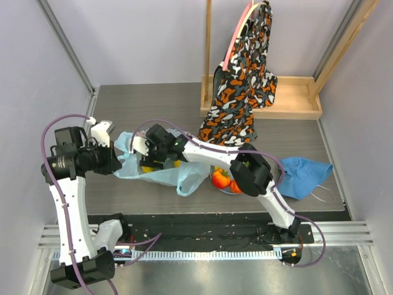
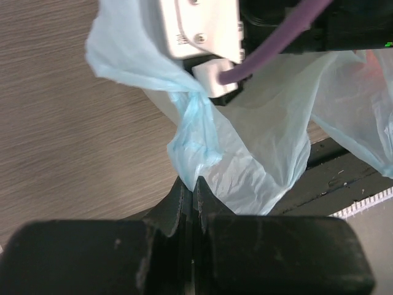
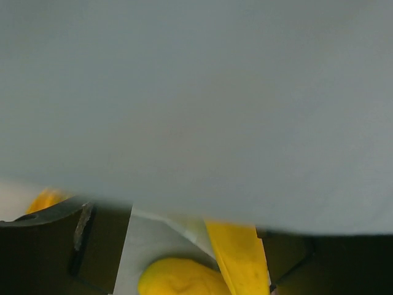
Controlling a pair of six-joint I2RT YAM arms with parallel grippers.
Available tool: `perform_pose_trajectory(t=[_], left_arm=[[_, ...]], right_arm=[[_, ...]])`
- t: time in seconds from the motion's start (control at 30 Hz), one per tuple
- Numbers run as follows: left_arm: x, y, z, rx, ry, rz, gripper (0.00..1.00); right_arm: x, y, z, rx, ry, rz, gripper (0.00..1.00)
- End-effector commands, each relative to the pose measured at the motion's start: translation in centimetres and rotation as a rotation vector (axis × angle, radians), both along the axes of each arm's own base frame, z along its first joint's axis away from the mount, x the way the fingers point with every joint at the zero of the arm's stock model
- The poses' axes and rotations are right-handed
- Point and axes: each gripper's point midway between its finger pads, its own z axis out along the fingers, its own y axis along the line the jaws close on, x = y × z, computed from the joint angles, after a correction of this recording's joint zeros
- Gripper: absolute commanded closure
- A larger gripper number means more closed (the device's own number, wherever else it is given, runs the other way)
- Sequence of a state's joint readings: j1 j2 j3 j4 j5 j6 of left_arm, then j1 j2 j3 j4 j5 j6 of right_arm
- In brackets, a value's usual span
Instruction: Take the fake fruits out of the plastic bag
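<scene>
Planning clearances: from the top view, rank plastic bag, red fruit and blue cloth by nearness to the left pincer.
1. plastic bag, pinched in the left pincer.
2. red fruit, centre, right of the bag.
3. blue cloth, far right.

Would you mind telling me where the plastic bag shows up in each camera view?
Top external: plastic bag left of centre.
Left wrist: bag centre and right, pinched in the left gripper.
Right wrist: probably the pale blur across the top.
Shared landmark: yellow fruit, top and right wrist.
</scene>
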State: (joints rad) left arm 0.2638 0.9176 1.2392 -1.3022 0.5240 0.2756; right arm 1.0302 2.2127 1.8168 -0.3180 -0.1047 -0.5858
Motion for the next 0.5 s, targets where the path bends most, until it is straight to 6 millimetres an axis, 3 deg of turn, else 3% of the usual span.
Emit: perform_pose_trajectory(t=[0.0, 0.07, 0.17, 0.2, 0.3, 0.33, 0.37, 0.43, 0.47], left_arm=[[0.0, -0.1, 0.0, 0.004, -0.004, -0.03, 1.0], [0.0, -0.1, -0.1, 0.008, -0.002, -0.035, 1.0], [-0.1, 0.1, -0.4, 0.02, 0.003, -0.042, 1.0], [-0.1, 0.1, -0.5, 0.025, 0.005, -0.044, 1.0], [0.1, 0.2, -0.6, 0.029, 0.002, -0.05, 1.0], [0.2, 0.2, -0.7, 0.03, 0.002, -0.052, 1.0], [0.4, 0.2, -0.6, 0.031, -0.001, -0.052, 1.0], [0.6, 0.3, -0.7, 0.034, -0.006, -0.054, 1.0], [0.8, 0.4, -0.7, 0.038, -0.008, -0.051, 1.0]], right_arm=[[1.5, 0.7, 0.0, -0.057, -0.065, -0.009, 0.21], [1.2, 0.3, -1.0, -0.094, -0.049, 0.003, 0.25], [0.0, -1.0, -1.8, -0.152, 0.0, 0.029, 0.39], [-0.3, -1.4, -1.8, -0.166, 0.013, 0.035, 0.52], [-1.1, -2.4, -0.1, -0.16, 0.013, 0.04, 0.67], [-1.1, -2.4, 0.8, -0.14, 0.006, 0.04, 0.71], [-1.1, -2.5, 3.4, -0.094, -0.017, 0.037, 0.73], [-1.4, -2.5, 6.1, -0.028, -0.024, 0.033, 0.75], [-1.4, -2.9, 9.1, 0.035, -0.042, 0.032, 0.76]])
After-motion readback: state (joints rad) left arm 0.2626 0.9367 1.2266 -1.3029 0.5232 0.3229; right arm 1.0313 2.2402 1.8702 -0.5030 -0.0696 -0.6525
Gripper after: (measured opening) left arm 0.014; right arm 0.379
